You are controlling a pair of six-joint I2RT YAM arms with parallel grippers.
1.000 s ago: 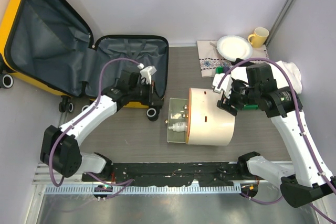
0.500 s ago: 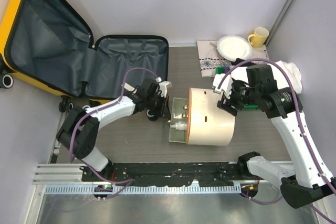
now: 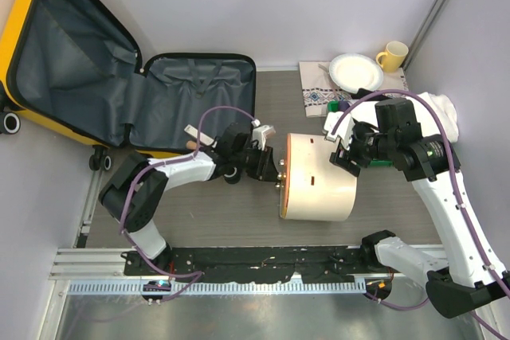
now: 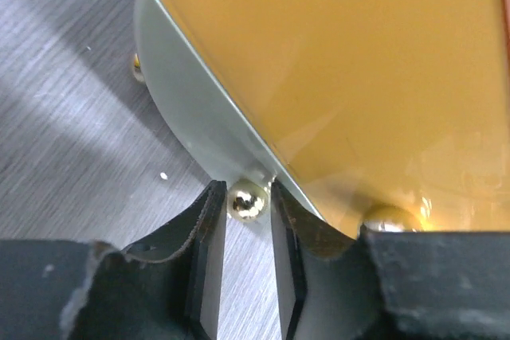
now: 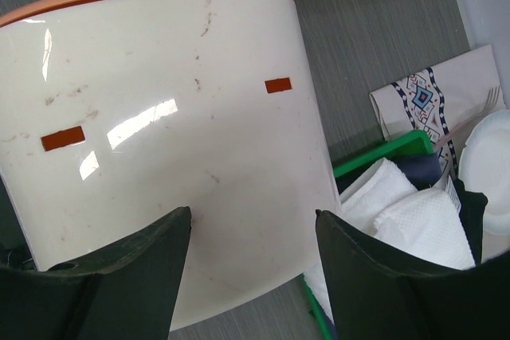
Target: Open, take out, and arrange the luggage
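Luggage (image 3: 199, 97) at the far left of the surface (image 3: 199, 212), wide open: yellow lid propped against the wall, dark grey lining showing in both halves, lower half flat with its wheels toward the arms. Same spot and same pose as a second ago.

Left hand (image 3: 271, 169) no longer inside the lower half as a second ago — now stretched rightward, clear of the luggage, right at the orange end (image 4: 358, 53) of the cream cylinder (image 3: 319, 185). Fingers (image 4: 203, 260) a narrow gap apart, a small gold knob (image 4: 247, 201) sitting between the tips. Pinching the knob or only flanking it: cannot tell. Half a second ago, at the left edge of the clear tray (image 4: 191, 109).

Clear tray lying flat beside the cylinder a second ago, small bottles showing inside; now shoved up against the orange end, pale rounded rim framing that face in the left wrist view, hardly visible from above.

Right hand (image 5: 253, 216) spread wide over the cylinder's far right edge, unmoved across the three top views. Touching the cream wall or not: cannot tell. Beside it a green tray (image 5: 382, 149) with white cloths (image 5: 414, 220); farther back a plate (image 3: 355, 71) and a yellow mug (image 3: 392, 55).
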